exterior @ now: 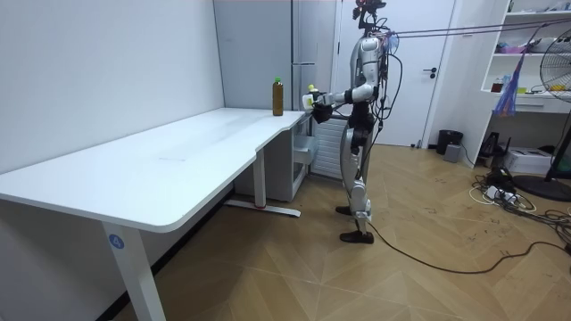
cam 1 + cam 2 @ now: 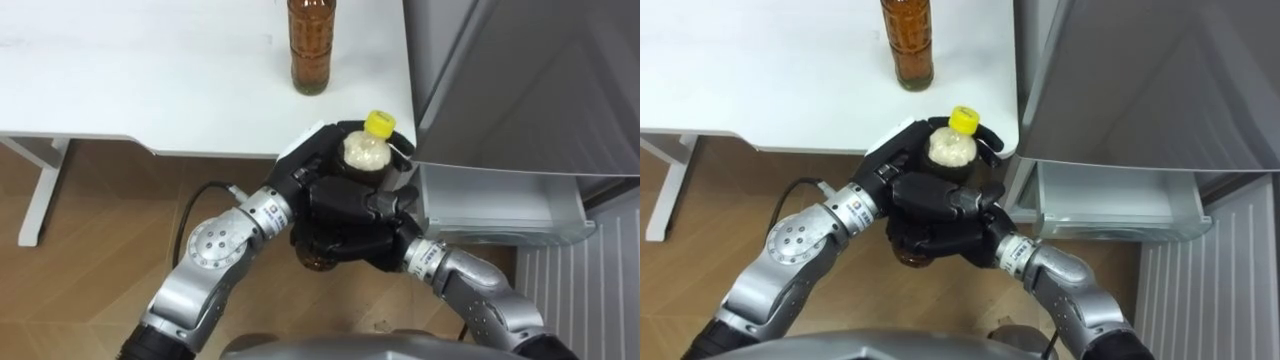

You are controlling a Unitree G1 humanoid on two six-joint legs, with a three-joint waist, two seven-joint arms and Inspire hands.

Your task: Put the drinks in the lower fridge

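Right hand (image 2: 352, 218) and left hand (image 2: 312, 165) fingers grip one yellow-capped bottle (image 2: 366, 150); one brown bottle (image 2: 312, 50) stands on the table (image 2: 140, 85).

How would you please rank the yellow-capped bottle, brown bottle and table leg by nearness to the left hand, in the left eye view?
1. yellow-capped bottle, held in the left hand.
2. brown bottle, ahead on the table.
3. table leg, far left.

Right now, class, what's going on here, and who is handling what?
The robot stands at the corner of the white desk beside the fridge, clasping a yellow-capped bottle in its left hand and right hand. A brown bottle stands upright on the desk. The fridge's lower drawer is pulled open; neither bottle is in it.
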